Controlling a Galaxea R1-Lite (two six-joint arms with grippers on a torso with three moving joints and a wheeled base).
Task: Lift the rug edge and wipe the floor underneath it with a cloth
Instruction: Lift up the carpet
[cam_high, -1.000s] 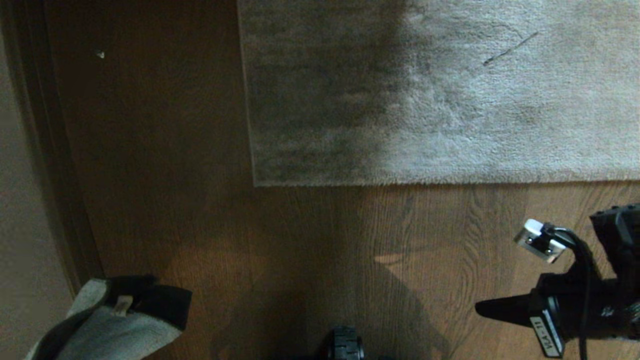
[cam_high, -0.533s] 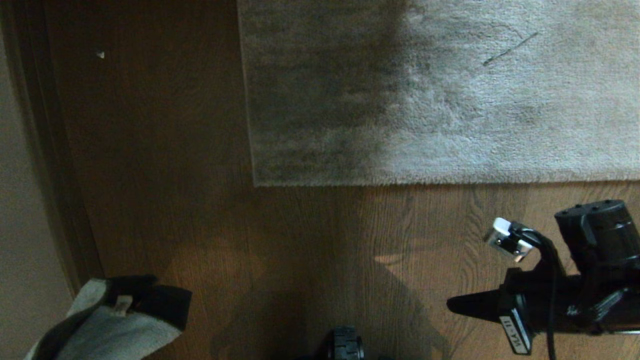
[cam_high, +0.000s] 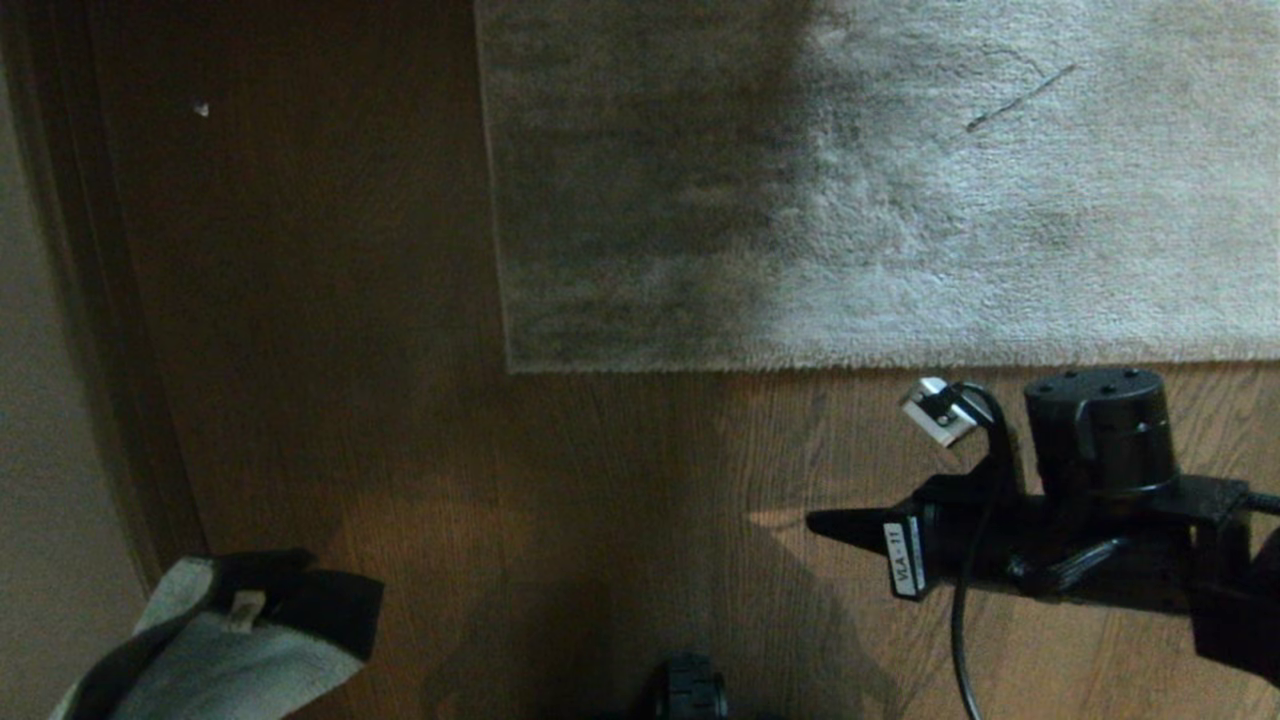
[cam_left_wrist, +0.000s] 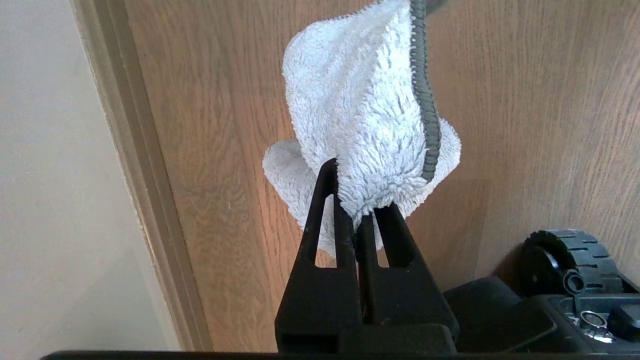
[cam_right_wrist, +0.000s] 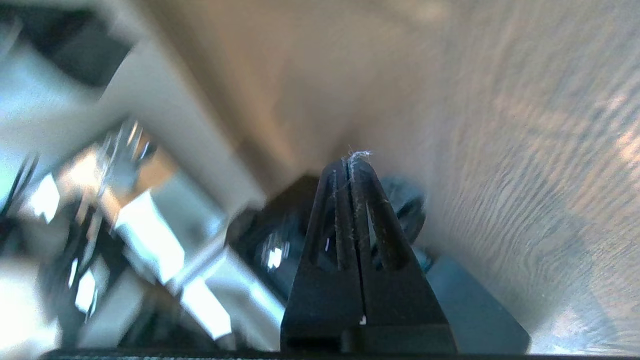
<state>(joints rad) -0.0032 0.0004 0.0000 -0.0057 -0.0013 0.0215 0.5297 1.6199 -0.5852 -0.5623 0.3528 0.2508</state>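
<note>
Head view: right tool (cam_high: 815, 522) is hovering over the floor (cam_high: 620, 470), blades pressed together, empty; the rug edge (cam_high: 800, 362) is lying flat just beyond it.

Left wrist view: left tool (cam_left_wrist: 356, 220) is pinching the cloth (cam_left_wrist: 365, 125), soft and light.

Right wrist view: a few fibres are clinging at the tip. The rug is likely limp; the corner looks like the best hold.

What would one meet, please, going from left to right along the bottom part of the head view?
The wall → the cloth held in the left gripper → the dark wheel at the bottom edge → bare floor → the right gripper, fingers shut and pointing left.
</note>
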